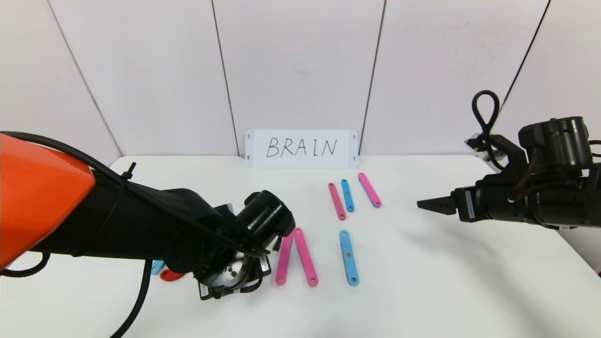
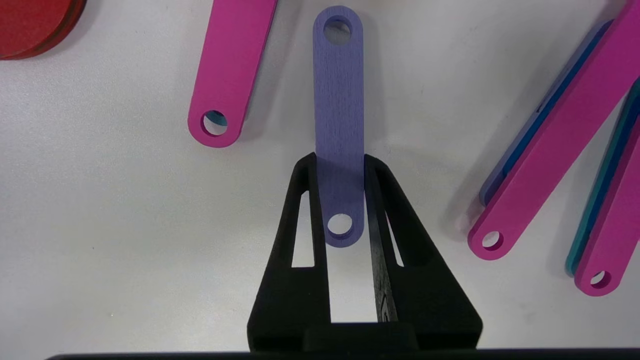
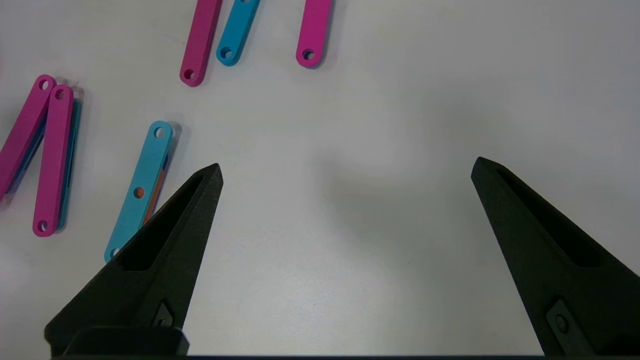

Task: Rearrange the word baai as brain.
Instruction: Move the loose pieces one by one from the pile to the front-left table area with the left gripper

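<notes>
The word's pieces lie on the white table (image 1: 422,281). Two pink strips (image 1: 296,257) form an inverted V, and a blue strip (image 1: 349,258) lies to their right. My left gripper (image 2: 340,160) is hidden under its wrist (image 1: 253,225) in the head view, just left of the V. In the left wrist view it is shut on one end of a purple strip (image 2: 339,90). A red curved piece (image 1: 171,275) and a blue piece (image 1: 157,266) peek out under the left arm. My right gripper (image 1: 425,204) is open and empty, hovering at the right; it also shows in the right wrist view (image 3: 345,167).
A white card (image 1: 301,148) with handwritten BRAIN leans on the back wall. Three spare strips lie behind the word: pink (image 1: 336,201), blue (image 1: 347,195), pink (image 1: 369,189). The left wrist view shows a pink strip (image 2: 230,70) and a red piece (image 2: 30,25) near the purple strip.
</notes>
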You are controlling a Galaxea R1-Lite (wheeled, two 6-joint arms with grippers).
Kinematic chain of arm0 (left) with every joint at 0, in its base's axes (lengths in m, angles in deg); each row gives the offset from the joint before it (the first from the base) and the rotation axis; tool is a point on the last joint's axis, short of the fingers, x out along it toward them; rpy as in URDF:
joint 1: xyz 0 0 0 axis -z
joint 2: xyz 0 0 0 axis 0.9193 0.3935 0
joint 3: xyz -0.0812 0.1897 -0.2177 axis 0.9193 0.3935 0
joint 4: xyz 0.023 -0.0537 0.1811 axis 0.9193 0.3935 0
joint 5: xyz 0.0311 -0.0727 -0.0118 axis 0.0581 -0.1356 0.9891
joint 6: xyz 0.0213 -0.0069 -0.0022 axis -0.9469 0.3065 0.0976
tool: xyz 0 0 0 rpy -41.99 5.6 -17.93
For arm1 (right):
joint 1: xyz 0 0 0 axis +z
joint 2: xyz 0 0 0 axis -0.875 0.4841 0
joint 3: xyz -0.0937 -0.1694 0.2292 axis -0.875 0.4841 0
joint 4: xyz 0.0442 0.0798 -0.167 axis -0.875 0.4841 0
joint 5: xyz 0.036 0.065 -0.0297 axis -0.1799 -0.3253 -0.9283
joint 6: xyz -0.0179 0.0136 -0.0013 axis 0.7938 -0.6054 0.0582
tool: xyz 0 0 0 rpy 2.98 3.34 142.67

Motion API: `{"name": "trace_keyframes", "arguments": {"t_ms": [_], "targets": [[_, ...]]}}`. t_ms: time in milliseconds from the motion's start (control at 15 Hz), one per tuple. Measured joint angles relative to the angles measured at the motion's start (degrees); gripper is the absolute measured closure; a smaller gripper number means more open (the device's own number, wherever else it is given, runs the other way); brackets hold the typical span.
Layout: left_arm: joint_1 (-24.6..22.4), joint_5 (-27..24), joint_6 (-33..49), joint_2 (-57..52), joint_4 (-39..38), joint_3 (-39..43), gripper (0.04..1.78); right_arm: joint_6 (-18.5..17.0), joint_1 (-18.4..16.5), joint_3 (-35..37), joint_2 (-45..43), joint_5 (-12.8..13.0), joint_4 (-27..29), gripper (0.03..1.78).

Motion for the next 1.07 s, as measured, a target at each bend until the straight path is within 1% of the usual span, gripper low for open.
{"name": "trace_keyframes", "arguments": {"t_ms": [333,800,933,1067], "targets": [[0.0,1.5,1.8,1.4,0.1,-1.1,1.55,0.0,0.0,0.1,-0.1,0.0,0.0,0.07],[0.0,1.6,1.9,2.4,0.7,-1.4,1.54,0.0,0.0,0.2,-0.3,0.0,0.0,0.07],[0.0,1.9,1.8,2.4,0.4,-1.3,1.48,0.0,0.0,0.2,-0.3,0.0,0.0,0.07],[0.1,2.1,1.9,2.4,0.4,-1.3,1.33,0.0,0.0,0.2,-0.3,0.0,0.0,0.07]]}}
